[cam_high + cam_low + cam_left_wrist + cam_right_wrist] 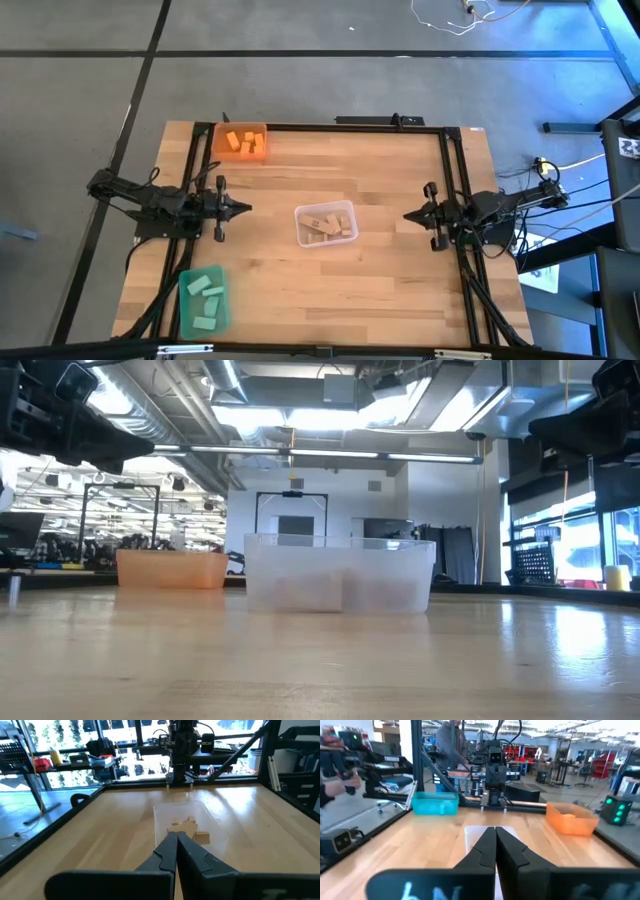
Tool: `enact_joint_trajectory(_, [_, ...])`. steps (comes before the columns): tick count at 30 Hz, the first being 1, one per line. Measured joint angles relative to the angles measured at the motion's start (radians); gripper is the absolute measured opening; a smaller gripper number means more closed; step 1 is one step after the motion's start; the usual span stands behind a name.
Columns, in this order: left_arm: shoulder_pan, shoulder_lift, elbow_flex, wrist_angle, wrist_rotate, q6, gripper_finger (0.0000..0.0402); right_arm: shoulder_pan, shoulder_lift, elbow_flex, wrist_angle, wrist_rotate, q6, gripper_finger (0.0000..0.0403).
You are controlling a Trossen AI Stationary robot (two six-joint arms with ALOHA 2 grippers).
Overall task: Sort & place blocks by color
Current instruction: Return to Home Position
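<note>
Midway between the left gripper [246,209] and right gripper [407,215], both pinched together, roughly five small tan wooden blocks [326,225] inside one clear plastic bin [297,226].

Folded low at opposite sides, facing each other; left pincer [245,209] and right pincer [407,215] both pressed closed, pointing inward.

From overhead we look straight down on the whole table [380,180], far enough back to take in both arms and surrounding floor. Our low camera sits at tabletop height, close to the clear bin [380,575], facing the room behind. The wrist cameras look past the left gripper [176,840] and right gripper [495,834], each facing the opposite arm across the table. All four views share the clear bin; the orange bin [219,140] appears in three.
</note>
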Motion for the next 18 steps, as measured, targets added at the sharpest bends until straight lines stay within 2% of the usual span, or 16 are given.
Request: enact_joint_trajectory(18, [0.0, 0.001, 0.0, -0.002, -0.005, 0.067, 0.0011, -0.031, 0.0, 0.0, 0.0, 0.007, -0.09, 0.0])
